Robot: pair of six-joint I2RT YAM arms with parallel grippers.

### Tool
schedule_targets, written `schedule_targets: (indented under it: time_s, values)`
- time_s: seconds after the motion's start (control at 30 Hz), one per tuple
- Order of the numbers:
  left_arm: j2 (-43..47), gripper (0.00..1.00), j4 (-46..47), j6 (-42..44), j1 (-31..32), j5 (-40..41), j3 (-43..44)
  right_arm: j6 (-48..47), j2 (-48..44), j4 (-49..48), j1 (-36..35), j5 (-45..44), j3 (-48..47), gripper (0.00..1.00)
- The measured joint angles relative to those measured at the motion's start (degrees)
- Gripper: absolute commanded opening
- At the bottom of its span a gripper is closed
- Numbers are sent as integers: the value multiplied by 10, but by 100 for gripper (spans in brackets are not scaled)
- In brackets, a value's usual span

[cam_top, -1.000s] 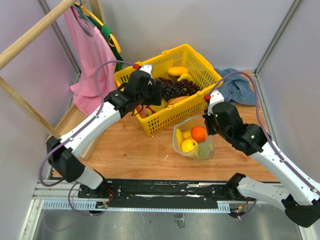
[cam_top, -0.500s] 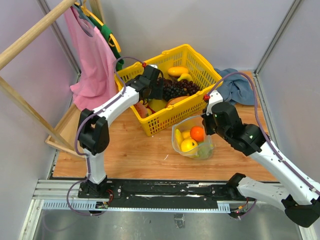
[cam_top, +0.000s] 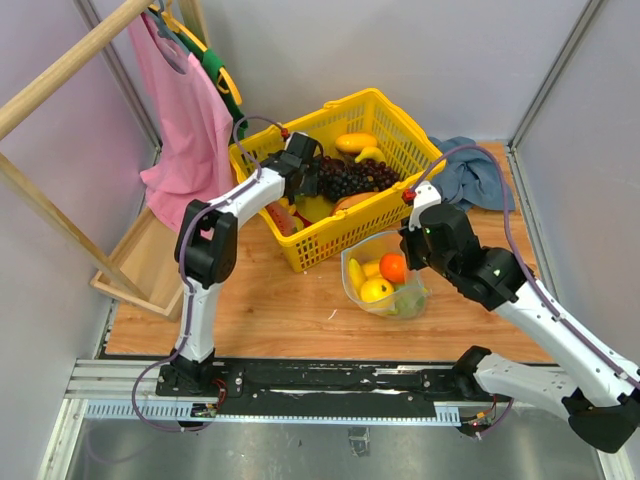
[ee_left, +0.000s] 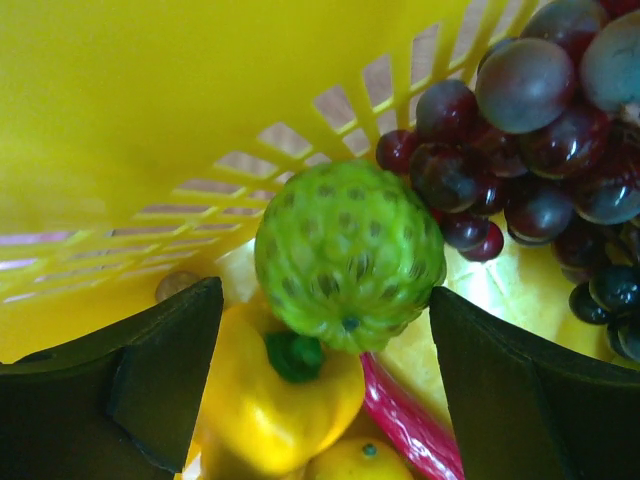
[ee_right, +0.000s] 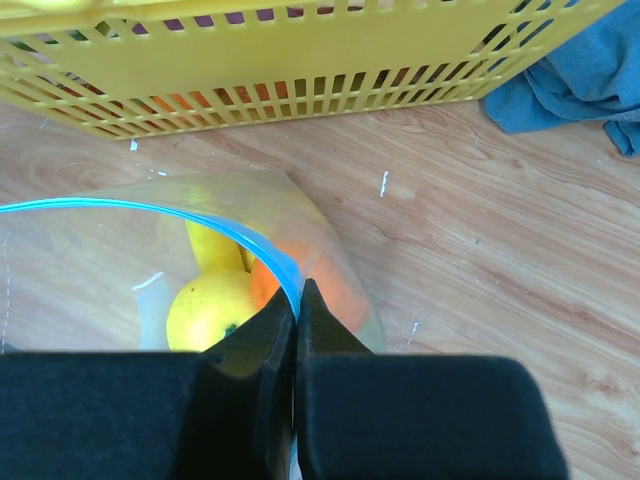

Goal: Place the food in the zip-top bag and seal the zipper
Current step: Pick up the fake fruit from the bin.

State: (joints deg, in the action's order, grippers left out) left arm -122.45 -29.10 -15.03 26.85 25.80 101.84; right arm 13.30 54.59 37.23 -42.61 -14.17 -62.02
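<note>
In the yellow basket (ee_left: 150, 100) the bumpy green fruit (ee_left: 348, 255) sat straight ahead of the wide-open left gripper (ee_left: 325, 305), between its jaws; the right gripper (ee_right: 296, 300) pinched the zip-top bag (ee_right: 90, 250) beside the basket.

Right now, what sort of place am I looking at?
Likely a lab test booth, not a home: bare grey panel walls, a metal mounting rail, toy fruit in a yellow basket.
</note>
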Motion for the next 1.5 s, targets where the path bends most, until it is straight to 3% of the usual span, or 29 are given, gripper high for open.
schedule_targets:
  time_s: [0.43,0.87,1.5]
  values:
    - [-49,91,67,16,-16,-55,2,0,13,-14,0,12,12,1]
    - [-10,49,122,34,-25,-89,-57,2,16,-16,0,22,16,1]
    - [198,41,136,8,-10,-201,-151,5,11,-16,0,22,16,1]
